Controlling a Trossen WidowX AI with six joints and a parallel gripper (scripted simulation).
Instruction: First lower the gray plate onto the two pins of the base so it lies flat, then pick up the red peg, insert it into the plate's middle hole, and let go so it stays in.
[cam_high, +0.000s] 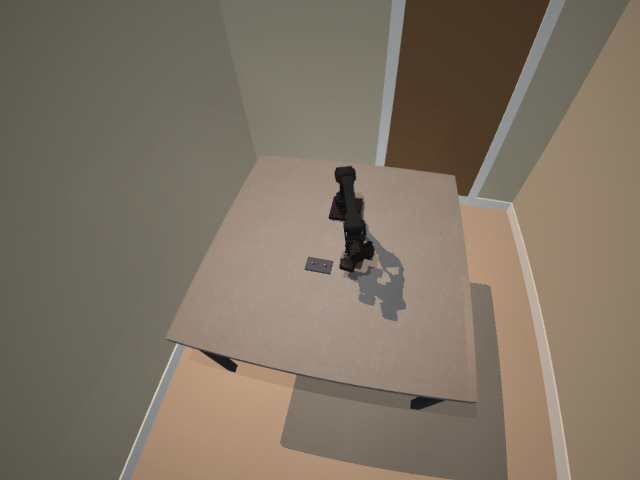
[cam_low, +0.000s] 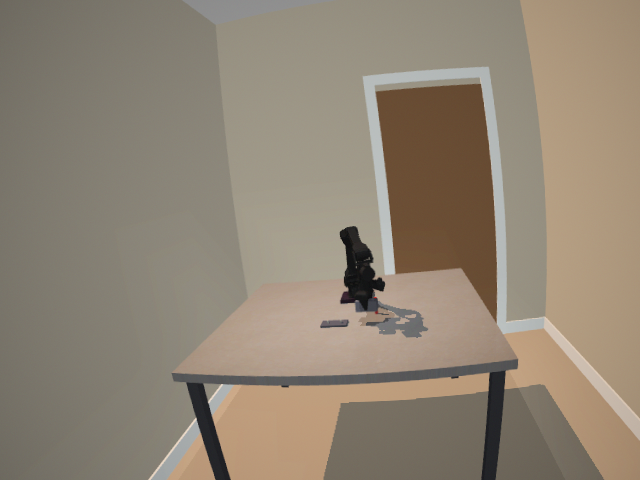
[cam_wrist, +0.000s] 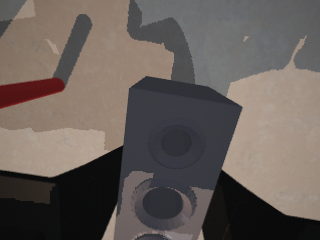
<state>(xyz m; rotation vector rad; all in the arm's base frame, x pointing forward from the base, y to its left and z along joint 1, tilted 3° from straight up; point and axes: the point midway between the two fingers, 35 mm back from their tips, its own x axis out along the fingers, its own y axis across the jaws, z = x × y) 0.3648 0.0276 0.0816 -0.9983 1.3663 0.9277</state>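
The gray plate is held between the fingers of my gripper, which is shut on its long sides. The plate is a little above the table, its holes facing the wrist camera. The red peg stands upright on the table beside the plate, on the left in the wrist view; the plate partly hides it in the exterior view. The flat gray base lies left of the gripper in the top and exterior views. Its two small pins show in the top view.
A dark purple slab lies under the arm's rear part. The arm reaches forward from it. The arm's shadow falls on the table to the right. The table's front edge is beyond the base, toward the top and exterior views.
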